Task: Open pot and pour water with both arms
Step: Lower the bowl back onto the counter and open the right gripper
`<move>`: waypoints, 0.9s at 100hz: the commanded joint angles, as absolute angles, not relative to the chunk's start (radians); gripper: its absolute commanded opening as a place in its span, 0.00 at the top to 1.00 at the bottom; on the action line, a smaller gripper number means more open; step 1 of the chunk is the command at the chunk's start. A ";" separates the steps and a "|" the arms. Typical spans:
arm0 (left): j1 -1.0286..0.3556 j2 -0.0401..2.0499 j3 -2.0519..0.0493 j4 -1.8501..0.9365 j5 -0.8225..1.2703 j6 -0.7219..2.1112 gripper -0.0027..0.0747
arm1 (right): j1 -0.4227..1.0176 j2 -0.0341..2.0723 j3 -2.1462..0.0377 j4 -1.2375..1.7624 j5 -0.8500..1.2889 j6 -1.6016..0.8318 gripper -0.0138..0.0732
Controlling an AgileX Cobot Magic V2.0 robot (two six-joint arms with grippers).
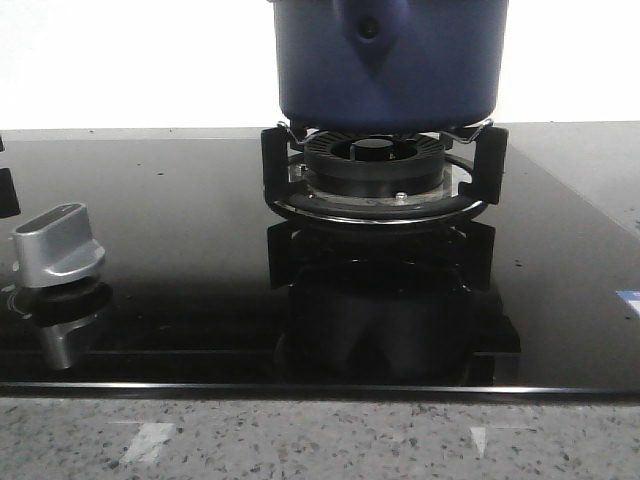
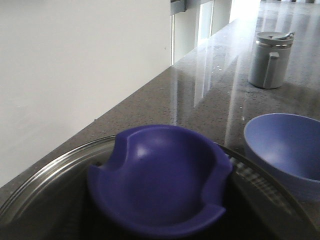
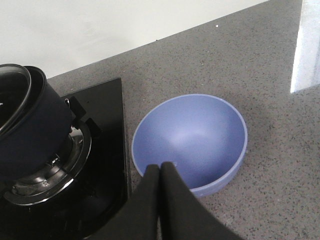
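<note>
The dark navy pot [image 1: 390, 60] stands on the burner grate [image 1: 380, 180], its shield-shaped handle mount [image 1: 370, 30] facing the front camera. In the right wrist view the pot [image 3: 35, 135] carries a glass lid [image 3: 12, 100]. The lid's dark blue knob [image 2: 160, 180] fills the left wrist view, ringed by the lid's metal rim [image 2: 50, 170]. The left fingers show there as dark blurs on either side of the knob. My right gripper [image 3: 161, 167] is shut with nothing in it, hovering over the near rim of a light blue bowl [image 3: 192, 135].
The light blue bowl [image 2: 290, 150] sits on the grey stone counter beside the black glass hob [image 1: 180, 250]. A grey lidded jug [image 2: 270, 60] stands farther along the counter. A silver stove knob [image 1: 60, 245] is at the hob's left. A white wall runs behind.
</note>
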State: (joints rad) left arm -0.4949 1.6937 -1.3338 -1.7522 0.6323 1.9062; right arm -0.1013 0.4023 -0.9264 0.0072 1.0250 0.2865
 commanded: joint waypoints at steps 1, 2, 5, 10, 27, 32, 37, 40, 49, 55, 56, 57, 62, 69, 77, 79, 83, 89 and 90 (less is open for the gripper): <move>-0.502 1.650 -1.377 -1.873 0.644 1.909 0.48 | -0.096 0.413 -0.942 0.009 0.951 0.273 0.92; -0.502 1.650 -1.377 -1.873 0.641 1.909 0.48 | -0.094 0.413 -0.942 0.011 0.951 0.273 0.92; -0.502 1.650 -1.377 -1.873 0.634 1.909 0.48 | -0.092 0.413 -0.942 0.013 0.951 0.273 0.92; -0.502 1.652 -1.377 -1.873 0.619 1.909 0.48 | -0.087 0.413 -0.942 0.013 0.949 0.273 0.92; -0.502 1.671 -1.403 -1.873 0.639 1.907 0.48 | -0.084 0.413 -0.942 0.016 0.948 0.273 0.92; -0.502 1.682 -1.417 -1.873 0.658 1.905 0.48 | -0.084 0.413 -0.942 0.016 0.948 0.273 0.92; -0.502 1.693 -1.431 -1.873 0.677 1.900 0.48 | -0.084 0.413 -0.942 0.016 0.948 0.273 0.92; -0.502 1.698 -1.437 -1.873 0.687 1.898 0.48 | -0.084 0.413 -0.942 0.016 0.948 0.273 0.92; -0.502 1.708 -1.444 -1.873 0.690 1.880 0.48 | -0.084 0.413 -0.942 0.016 0.949 0.273 0.92; -0.504 1.713 -1.444 -1.873 0.690 1.880 0.48 | -0.084 0.413 -0.942 0.016 0.951 0.273 0.92; -0.504 1.713 -1.444 -1.873 0.690 1.880 0.48 | -0.084 0.413 -0.942 0.016 0.953 0.273 0.92; -0.504 1.713 -1.444 -1.873 0.690 1.880 0.48 | -0.084 0.413 -0.942 0.016 0.953 0.273 0.92; -0.504 1.714 -1.444 -1.873 0.690 1.880 0.48 | -0.084 0.413 -0.942 0.018 0.955 0.273 0.92; -0.504 1.714 -1.444 -1.871 0.688 1.880 0.48 | -0.084 0.413 -0.942 0.018 0.959 0.273 0.92; -0.504 1.714 -1.444 -1.870 0.690 1.880 0.48 | -0.084 0.413 -0.942 0.018 0.961 0.273 0.92; -0.504 1.714 -1.444 -1.868 0.692 1.880 0.48 | -0.084 0.413 -0.942 0.018 0.961 0.273 0.92; -0.504 1.714 -1.444 -1.866 0.692 1.880 0.47 | -0.084 0.413 -0.942 0.018 0.961 0.273 0.92; -0.504 1.714 -1.444 -1.858 0.692 1.880 0.45 | -0.084 0.413 -0.942 0.018 0.961 0.273 0.92; -0.504 1.714 -1.444 -1.855 0.692 1.880 0.45 | -0.084 0.413 -0.942 0.018 0.961 0.273 0.92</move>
